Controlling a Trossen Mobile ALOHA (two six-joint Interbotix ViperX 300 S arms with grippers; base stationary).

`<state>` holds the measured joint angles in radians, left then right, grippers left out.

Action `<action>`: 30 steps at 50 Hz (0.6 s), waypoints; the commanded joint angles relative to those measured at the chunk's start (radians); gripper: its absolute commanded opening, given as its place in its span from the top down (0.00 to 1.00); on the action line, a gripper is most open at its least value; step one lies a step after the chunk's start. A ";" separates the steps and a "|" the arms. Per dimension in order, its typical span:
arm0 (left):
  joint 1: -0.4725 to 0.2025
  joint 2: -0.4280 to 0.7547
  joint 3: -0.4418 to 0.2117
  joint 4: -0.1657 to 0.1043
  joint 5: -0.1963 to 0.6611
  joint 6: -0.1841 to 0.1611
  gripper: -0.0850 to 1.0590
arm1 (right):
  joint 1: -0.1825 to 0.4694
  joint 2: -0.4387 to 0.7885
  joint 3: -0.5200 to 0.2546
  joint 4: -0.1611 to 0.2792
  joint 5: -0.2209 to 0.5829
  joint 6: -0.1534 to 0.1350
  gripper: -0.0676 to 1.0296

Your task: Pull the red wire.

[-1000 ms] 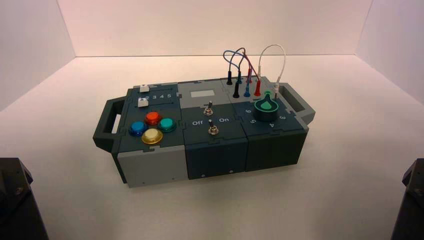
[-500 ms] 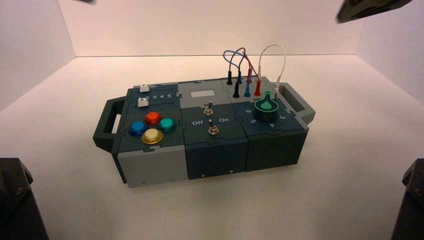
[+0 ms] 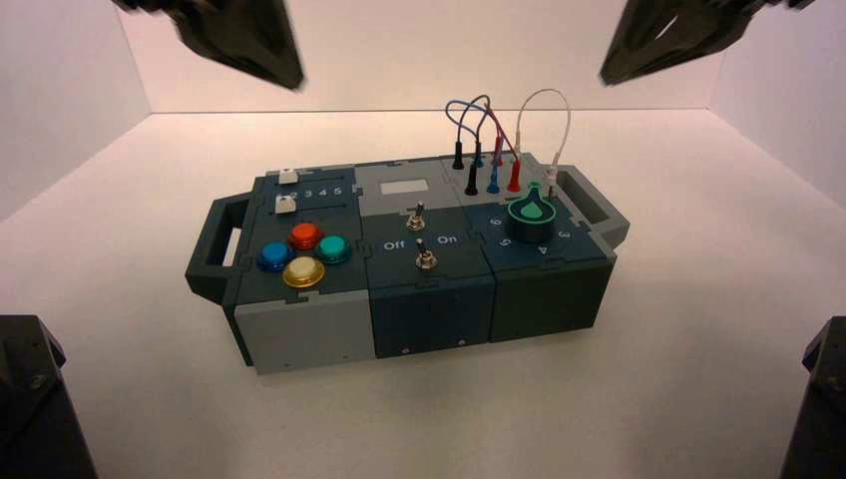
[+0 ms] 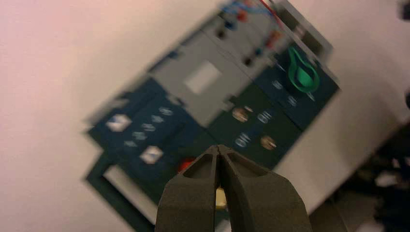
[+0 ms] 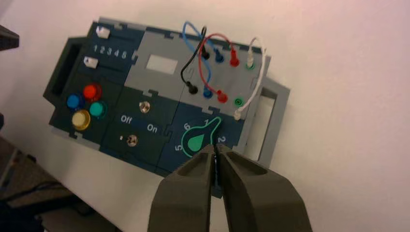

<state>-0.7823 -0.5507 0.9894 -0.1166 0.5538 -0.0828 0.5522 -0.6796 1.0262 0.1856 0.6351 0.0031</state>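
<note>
Both arms have dropped into the high view since half a second ago, the left gripper (image 3: 284,75) now hanging above and behind the box's (image 3: 299,334) slider end and the right gripper (image 3: 611,72) above and behind its wire end; neither touches anything. Each gripper's fingers are pressed together, tips meeting, and hold nothing, as both wrist views show.

On the box, the red wire (image 5: 220,39) remains plugged in at both ends on the grey wire panel, one red plug in the back row and the other in the front row, beside the blue wire (image 5: 209,72) and near the white wire (image 5: 258,79). Its short loop arches over the panel.

Legible lettering in the right wrist view: "1 2 3 4 5" beside the white sliders, "Off" and "On" between the two toggle switches, and "6", "1", "2", "5" around the green knob (image 5: 199,140), whose pointer appears to aim between 1 and 2. Four coloured buttons, red (image 5: 90,91) among them, sit at the box's slider end.
</note>
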 commanded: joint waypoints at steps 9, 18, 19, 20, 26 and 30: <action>-0.054 0.044 -0.041 -0.003 -0.020 -0.005 0.95 | 0.049 0.138 -0.087 0.005 -0.002 -0.008 0.66; -0.052 0.034 -0.041 0.000 -0.021 -0.003 0.95 | 0.049 0.222 -0.129 -0.002 -0.003 -0.009 0.66; -0.052 0.032 -0.041 0.000 -0.023 -0.003 0.95 | 0.049 0.233 -0.135 -0.003 -0.003 -0.009 0.66; -0.052 0.031 -0.043 0.002 -0.023 -0.003 0.95 | 0.049 0.245 -0.141 -0.005 -0.003 -0.009 0.66; -0.052 0.023 -0.043 0.003 -0.023 -0.002 0.95 | 0.049 0.310 -0.170 -0.014 -0.005 -0.011 0.66; -0.052 0.018 -0.043 0.002 -0.020 -0.002 0.95 | 0.049 0.374 -0.204 -0.018 -0.008 -0.011 0.66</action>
<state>-0.8314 -0.5200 0.9787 -0.1166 0.5400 -0.0828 0.5983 -0.3436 0.8728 0.1703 0.6366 -0.0061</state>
